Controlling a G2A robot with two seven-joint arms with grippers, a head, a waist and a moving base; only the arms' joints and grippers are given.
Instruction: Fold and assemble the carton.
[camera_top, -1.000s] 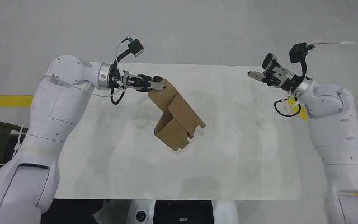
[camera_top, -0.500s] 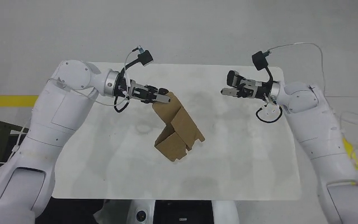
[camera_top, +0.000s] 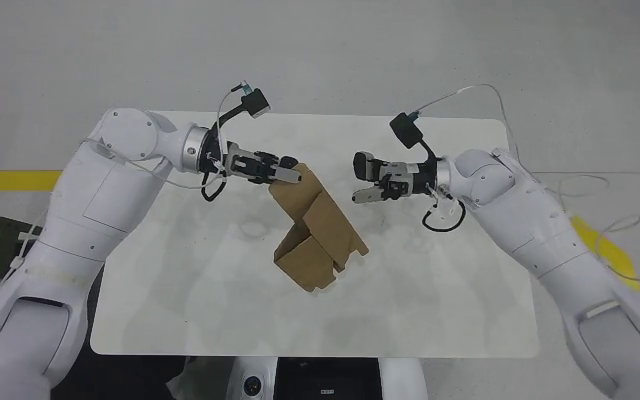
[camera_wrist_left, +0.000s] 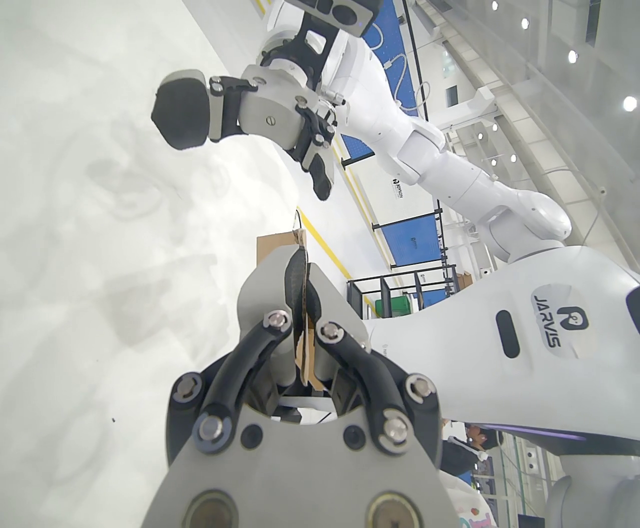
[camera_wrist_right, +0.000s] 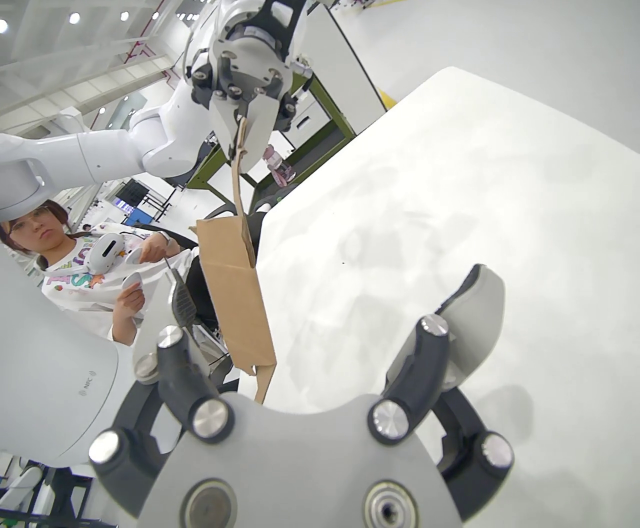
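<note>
A brown cardboard carton (camera_top: 315, 226), partly unfolded, hangs tilted over the middle of the white table (camera_top: 450, 290). My left gripper (camera_top: 291, 174) is shut on the carton's upper flap; in the left wrist view the flap's edge (camera_wrist_left: 301, 300) runs between the closed fingers. My right gripper (camera_top: 360, 178) is open, a short way to the right of the carton's top, apart from it. In the right wrist view the carton (camera_wrist_right: 235, 280) hangs ahead of the open fingers (camera_wrist_right: 475, 295), with the left gripper (camera_wrist_right: 243, 131) pinching its top.
The white table spreads wide around the carton, with bare surface to the front and right. Its edges run along the far side and both ends. A yellow floor line (camera_top: 25, 180) lies beyond the left end.
My right arm has swung in from the table's far right corner toward the carton, gripper open. My left gripper holds the flap, shifted slightly; the carton has turned a little.
</note>
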